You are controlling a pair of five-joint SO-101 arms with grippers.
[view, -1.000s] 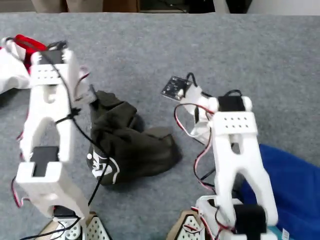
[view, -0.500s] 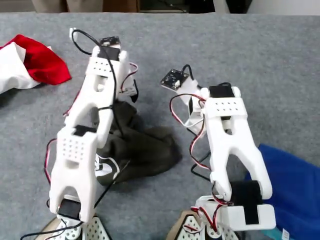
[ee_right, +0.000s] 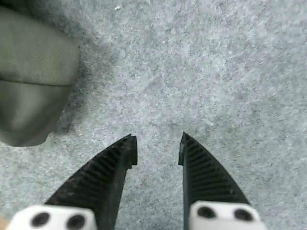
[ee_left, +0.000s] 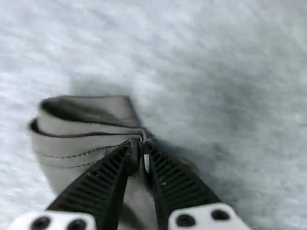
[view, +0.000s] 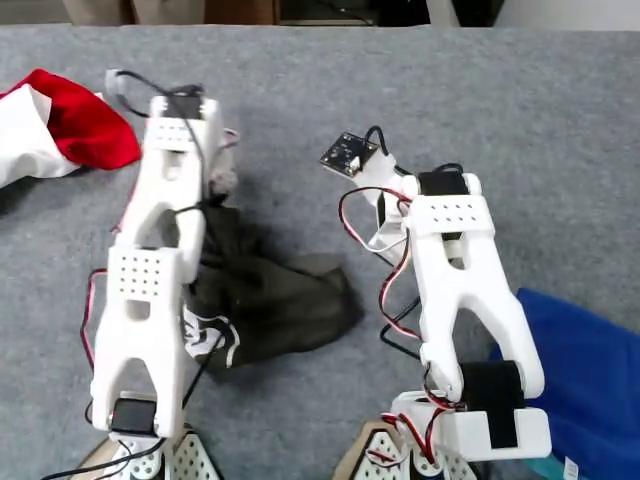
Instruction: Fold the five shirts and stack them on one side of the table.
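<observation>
Your left gripper (ee_left: 139, 149) was closed tight, its two black ribbed fingers (ee_left: 103, 179) pinching a stitched hem (ee_left: 79, 132) of the dark olive shirt (view: 275, 300). No gap showed between the tips apart from the cloth. I could not tell whether the pinched fold was off the table (view: 520, 110) or resting on it.

From the high view, the left arm (view: 150, 270) stretched out over the shirt's left part and hid some of it. The rest of the shirt lay crumpled on the grey table between the two arms. A white print (view: 213, 335) showed at its near edge, just beside the left arm.

Your right gripper (ee_right: 157, 143) was partly open and held nothing, with bare grey surface under and between its fingers (ee_right: 108, 167). The edge of the olive shirt (ee_right: 33, 81) lay near it, not touching. In the high view the right arm (view: 455, 280) stood to the right of the shirt.

The other shirts were well apart from both grippers. A red shirt (view: 85, 125) was at the far left, touching a white garment (view: 22, 150) at the table's left edge. A blue shirt (view: 590, 380) was at the near right corner, just beside the right arm's base.
</observation>
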